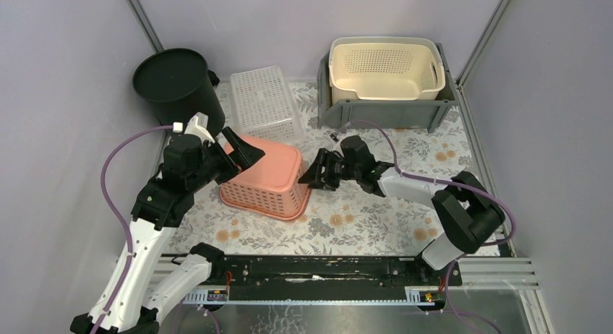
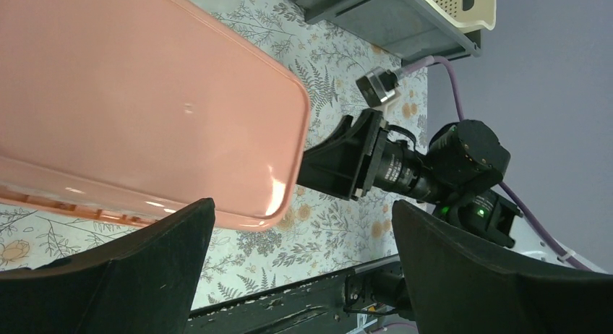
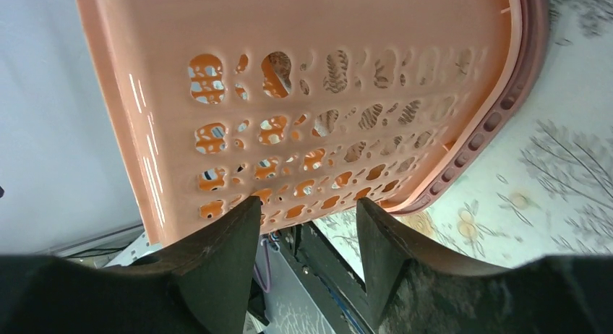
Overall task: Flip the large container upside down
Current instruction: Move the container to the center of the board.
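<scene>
Floral-print cloth (image 1: pixel 361 218) covers the table, flat and matte. Upper right of the top view, a boxy grey crate (image 1: pixel 383 113) cradles a cream perforated basket (image 1: pixel 387 70). Centre frame is the large container, a pink basket (image 1: pixel 271 178) of glossy plastic. It sits bottom-up, with its smooth flat base on top, rounded corners, walls pierced by rows of oval holes, and its flared rim down on the cloth. Upper left stands a round black bin (image 1: pixel 177 81), with a white mesh basket (image 1: pixel 264 103) beside it. Now the left gripper (image 1: pixel 235 160) spreads wide over the pink basket's left end, gripping nothing. The right gripper (image 1: pixel 312 173), fingers partly apart and empty, sits just beside the right wall.
</scene>
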Controlling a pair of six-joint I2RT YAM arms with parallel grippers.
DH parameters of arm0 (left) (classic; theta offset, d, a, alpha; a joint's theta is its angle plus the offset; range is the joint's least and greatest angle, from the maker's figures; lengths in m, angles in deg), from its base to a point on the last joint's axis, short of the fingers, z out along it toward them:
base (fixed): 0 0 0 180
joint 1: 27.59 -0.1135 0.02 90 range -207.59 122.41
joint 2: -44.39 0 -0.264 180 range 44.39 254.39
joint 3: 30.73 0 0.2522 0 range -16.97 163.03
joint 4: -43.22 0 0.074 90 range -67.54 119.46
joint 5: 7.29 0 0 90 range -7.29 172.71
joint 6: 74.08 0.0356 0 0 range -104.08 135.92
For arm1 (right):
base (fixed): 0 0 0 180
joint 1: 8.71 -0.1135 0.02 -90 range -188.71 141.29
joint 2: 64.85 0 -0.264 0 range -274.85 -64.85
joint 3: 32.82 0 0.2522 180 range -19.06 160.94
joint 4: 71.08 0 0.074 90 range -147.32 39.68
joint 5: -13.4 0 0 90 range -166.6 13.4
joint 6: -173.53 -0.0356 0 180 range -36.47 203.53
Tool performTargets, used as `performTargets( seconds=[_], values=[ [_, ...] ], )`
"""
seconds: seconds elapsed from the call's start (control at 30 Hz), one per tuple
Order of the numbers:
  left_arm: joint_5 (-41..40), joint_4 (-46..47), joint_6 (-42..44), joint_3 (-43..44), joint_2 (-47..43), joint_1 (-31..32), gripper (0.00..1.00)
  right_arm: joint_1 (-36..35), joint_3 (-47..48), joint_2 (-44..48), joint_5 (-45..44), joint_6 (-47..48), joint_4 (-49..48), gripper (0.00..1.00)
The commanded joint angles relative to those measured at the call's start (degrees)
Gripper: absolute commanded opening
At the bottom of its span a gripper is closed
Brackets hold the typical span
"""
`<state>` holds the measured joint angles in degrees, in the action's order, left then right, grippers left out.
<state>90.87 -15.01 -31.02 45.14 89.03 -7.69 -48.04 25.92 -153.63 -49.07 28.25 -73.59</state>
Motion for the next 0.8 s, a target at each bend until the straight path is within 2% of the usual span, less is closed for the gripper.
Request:
performTargets(
  seconds=[0.0,0.27,0.57,0.77],
  values=[
    [0.1,1.0,1.1,-0.1,-0.9,0.3,1.00,-2.9,6.9,-4.7,0.1,-0.8,-4.4,0.58],
    [-0.4,0.0,1.6,0.0,-1.4,0.4,1.00,-8.6,19.0,-17.3,0.1,-3.3,-6.5,0.58],
    [0.3,-2.3,3.2,2.7,-0.2,0.3,1.00,-11.9,43.4,-36.7,1.6,-7.6,-9.2,0.59],
    [0.0,-2.8,2.8,2.9,-0.4,0.3,1.00,-12.0,55.5,-43.7,2.9,-6.5,-5.1,0.61]
  ],
)
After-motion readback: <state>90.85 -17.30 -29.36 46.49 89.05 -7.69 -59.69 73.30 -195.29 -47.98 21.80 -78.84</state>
